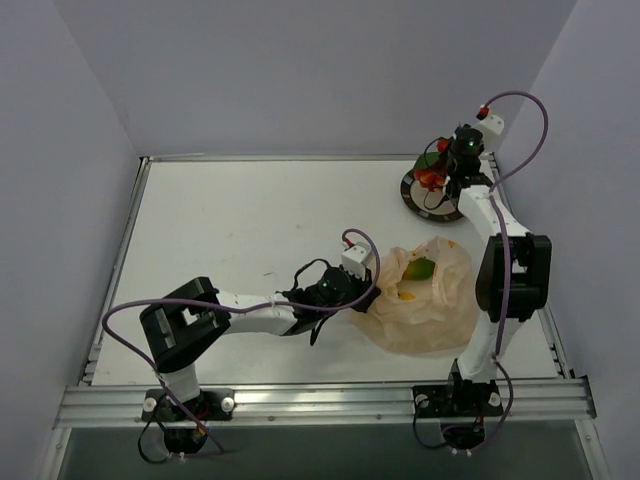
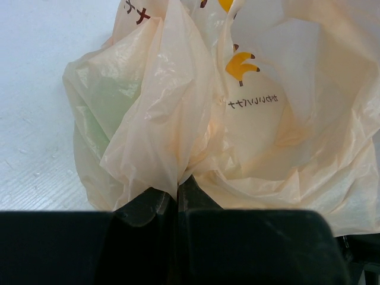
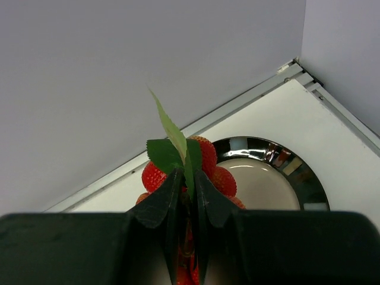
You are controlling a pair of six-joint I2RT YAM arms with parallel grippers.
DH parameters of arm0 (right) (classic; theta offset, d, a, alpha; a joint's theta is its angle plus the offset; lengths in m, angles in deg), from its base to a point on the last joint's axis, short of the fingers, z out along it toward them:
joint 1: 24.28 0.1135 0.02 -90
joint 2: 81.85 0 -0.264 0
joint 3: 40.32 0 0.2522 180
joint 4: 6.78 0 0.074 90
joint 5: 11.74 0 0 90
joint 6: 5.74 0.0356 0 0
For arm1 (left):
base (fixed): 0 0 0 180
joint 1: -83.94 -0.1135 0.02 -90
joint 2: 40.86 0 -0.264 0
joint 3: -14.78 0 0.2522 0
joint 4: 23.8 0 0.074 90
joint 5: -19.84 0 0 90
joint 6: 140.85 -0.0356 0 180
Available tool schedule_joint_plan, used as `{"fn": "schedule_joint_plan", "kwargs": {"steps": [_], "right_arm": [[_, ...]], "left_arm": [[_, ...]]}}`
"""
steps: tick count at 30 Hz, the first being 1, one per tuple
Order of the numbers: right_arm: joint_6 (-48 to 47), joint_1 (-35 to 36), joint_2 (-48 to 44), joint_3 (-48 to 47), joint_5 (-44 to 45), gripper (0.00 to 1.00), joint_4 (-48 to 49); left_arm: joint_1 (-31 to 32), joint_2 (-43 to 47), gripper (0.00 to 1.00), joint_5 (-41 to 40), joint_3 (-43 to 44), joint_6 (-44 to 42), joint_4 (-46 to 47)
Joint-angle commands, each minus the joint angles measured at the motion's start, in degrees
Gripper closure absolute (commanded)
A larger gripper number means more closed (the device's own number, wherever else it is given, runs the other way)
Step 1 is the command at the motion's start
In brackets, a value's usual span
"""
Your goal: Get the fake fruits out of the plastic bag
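Bag (image 1: pixel 428 312) slumped on table (image 1: pixel 230 230), crumpled, pale orange film with small yellow and dark printed marks. Left gripper (image 2: pixel 178 193) at bag's left edge; jaws pressed together, pinching a gathered fold of the film. Left arm lies low across the table on that side of the bag.

Inside bag, seen through the film from above: a green fruit, near the bag's far edge. A small yellow patch just nearer than it, too dim to name. Left wrist view shows a pale green shape (image 2: pixel 104 98) behind the film, left of the pinched fold; outline blurred.

Beyond bag, toward the far right corner: plate (image 3: pixel 300 175), round, dark shiny rim, pale centre. Right gripper (image 3: pixel 187 178) over the plate's far right side, well apart from bag. Jaws close together, pinching berries (image 3: pixel 209 161) at the stem, with green leaves standing up between the fingers. Cluster is red. Whether it touches the plate cannot be told.
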Motion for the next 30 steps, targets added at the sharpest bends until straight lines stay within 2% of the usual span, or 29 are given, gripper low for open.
{"fn": "schedule_joint_plan", "kwargs": {"steps": [1, 6, 11, 14, 15, 17, 18, 22, 23, 26, 30], "right_arm": [[0.7, -1.5, 2.9, -6.4, -4.1, 1.00, 4.6], [6.2, -6.3, 12.6, -10.7, -12.0, 0.99, 2.8], [7.5, -7.3, 18.9, -15.6, -12.2, 0.94, -4.3], [7.6, -7.4, 20.1, -17.2, -10.7, 0.80, -8.3], [7.8, -7.5, 19.9, -17.2, -9.3, 0.67, -9.1], [8.1, -7.8, 18.4, -16.7, -8.0, 0.56, -10.4], [8.0, -7.8, 17.6, -15.5, -7.8, 0.43, -10.3], [7.8, -7.7, 10.5, -11.3, -6.5, 0.21, -11.1], [7.8, -7.7, 9.1, -10.1, -6.3, 0.12, -11.2], [7.9, -7.6, 2.4, -4.6, -5.6, 0.02, -11.4], [7.4, -5.5, -7.5, 4.1, -4.2, 0.01, -11.5]], "left_arm": [[0.2, 1.4, 0.98, -1.0, 1.4, -2.6, 0.5], [0.1, 1.5, 0.98, -2.3, 1.5, -3.1, -0.1], [-0.5, 1.5, 0.98, -1.2, 1.7, -1.2, 0.0], [-1.0, 1.7, 0.98, -0.5, 1.9, -0.4, 0.3], [-1.0, 1.8, 0.98, -0.6, 1.8, -0.4, 0.3], [-1.0, 2.2, 0.98, -1.1, 1.5, -0.5, 0.1], [-1.0, 2.4, 0.98, -1.3, 1.4, -0.4, 0.1], [-1.0, 2.9, 0.98, -1.5, 1.6, 0.0, 0.0], [-1.0, 3.0, 0.98, -1.6, 1.6, 0.4, -0.1], [-1.0, 3.1, 0.98, -2.3, 1.7, 1.3, -0.5], [-1.9, 2.8, 0.98, -1.4, 2.4, 4.0, 0.5]]}}
